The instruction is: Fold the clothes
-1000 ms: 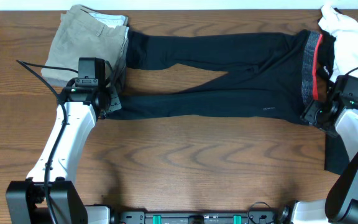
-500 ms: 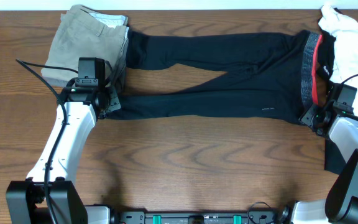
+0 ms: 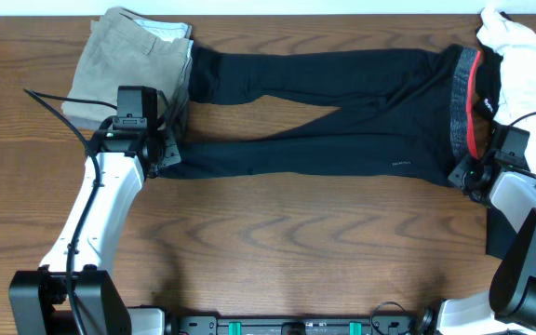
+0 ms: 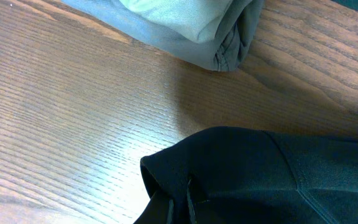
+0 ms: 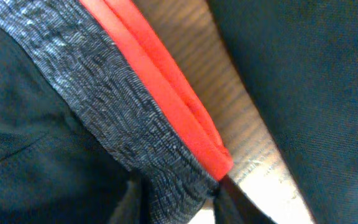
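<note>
Now | leggings flat on counter, long axis left-right | red-and-grey waistband at right end, cuffs at left beside khaki trousers | left pincer pinching near-leg cuff | right pincer closing on waistband's near corner | white logo print on near leg, too small to read

The worktop is brown wood with bold dark grain and a soft sheen where light falls. The leggings are smooth, matt black stretch cloth; their waistband is a rougher, flecked grey knit edged with a smooth bright red trim. The trousers are matt khaki woven cloth, the T-shirt soft white cloth. The left arm has a smooth, slightly glossy white plastic shell.
</note>
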Controlling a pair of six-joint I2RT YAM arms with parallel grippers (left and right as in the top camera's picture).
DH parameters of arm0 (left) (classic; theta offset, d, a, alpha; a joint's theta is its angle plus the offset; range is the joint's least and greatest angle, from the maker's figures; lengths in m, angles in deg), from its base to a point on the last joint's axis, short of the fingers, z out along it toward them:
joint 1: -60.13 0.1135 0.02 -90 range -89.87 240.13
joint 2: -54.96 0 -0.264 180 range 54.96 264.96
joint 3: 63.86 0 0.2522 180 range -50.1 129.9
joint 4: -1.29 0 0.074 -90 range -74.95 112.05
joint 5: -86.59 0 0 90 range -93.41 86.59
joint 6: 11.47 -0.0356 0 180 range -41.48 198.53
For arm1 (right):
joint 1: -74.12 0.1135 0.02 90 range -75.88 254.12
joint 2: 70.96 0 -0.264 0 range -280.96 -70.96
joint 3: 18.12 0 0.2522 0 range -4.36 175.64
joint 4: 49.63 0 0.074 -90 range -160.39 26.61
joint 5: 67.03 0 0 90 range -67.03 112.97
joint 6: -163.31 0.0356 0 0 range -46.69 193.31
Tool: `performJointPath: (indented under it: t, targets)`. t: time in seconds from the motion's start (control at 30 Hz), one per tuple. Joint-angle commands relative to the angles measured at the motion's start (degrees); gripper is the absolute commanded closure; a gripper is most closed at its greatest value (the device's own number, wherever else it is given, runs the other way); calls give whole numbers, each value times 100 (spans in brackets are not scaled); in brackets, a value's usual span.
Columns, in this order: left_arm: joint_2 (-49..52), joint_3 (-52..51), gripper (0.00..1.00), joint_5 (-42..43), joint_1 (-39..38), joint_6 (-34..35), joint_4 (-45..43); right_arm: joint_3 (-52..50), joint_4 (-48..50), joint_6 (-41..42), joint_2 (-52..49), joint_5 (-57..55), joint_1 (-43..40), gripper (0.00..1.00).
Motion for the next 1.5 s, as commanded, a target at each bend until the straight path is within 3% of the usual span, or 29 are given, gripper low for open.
performJointPath:
  t: [0.0,0.27,0.57,0.87,1.2,1.47]
  targets:
    - [7,-50,94,-138,-7,-28,-31,-72,17,28,-254,-107,-111,82]
    - [-68,85,94,-138,-4,-33,85,382,-776,28,66,83,-249,98]
    - [-922,201,94,-140,-2,-42,752,1554,-3034,-131,1069,627,-933,99]
    - [-1803,201,94,-184,-2,-192,1497,2037,-4415,-236,1633,601,-1390,99]
    - [-2457,201,94,-282,-2,-269,2199,2039,-5025,-328,2122,577,-1976,99]
    - [-2306,199,94,133,-2,-269,1408,2035,-4758,-994,2424,1250,-1818,99]
